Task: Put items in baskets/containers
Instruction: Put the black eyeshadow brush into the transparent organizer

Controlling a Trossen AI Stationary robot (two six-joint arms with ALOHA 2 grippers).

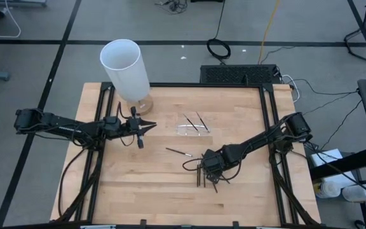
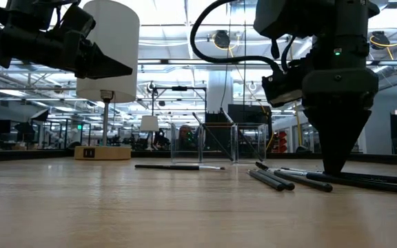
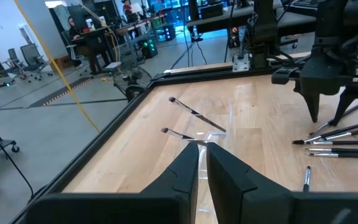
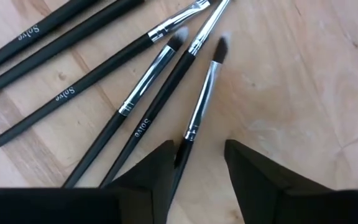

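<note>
Brushes are the cargo, but the biggest thing in the high view is the pale wooden table [image 1: 138, 191] filling the frame's centre, with a tall white cylinder on a round wooden base [image 1: 127, 69] at its upper left. The left arm waits at the left of that view, its left gripper [image 1: 150, 128] held above the table with its fingers nearly together and nothing between them. The right arm reaches in from the right, and the right gripper [image 1: 208, 177] stands low over a loose heap at lower centre.

Next in size is the small shallow clear plastic tray [image 1: 192, 129], just above centre, hard to make out; two thin dark sticks lean across it. One lone brush [image 1: 178, 152] lies between the tray and the heap.

The thin black-handled makeup brushes with silvery ferrules [image 4: 135, 106] show best in the right wrist view, fanned close together on the wood, some touching. The right gripper's fingers [image 4: 253, 165] stand apart on either side of the dark handle of the rightmost brush [image 4: 201, 99], not yet pinching it.

By my judgement these brushes are very light and stiff, with smooth round handles that may roll or slip from a pinch. The soft bristle tips would splay if squeezed. The handle's middle, below the ferrule, looks the best place to hold, so the brush hangs level; neighbours lying close could get dragged along.
</note>
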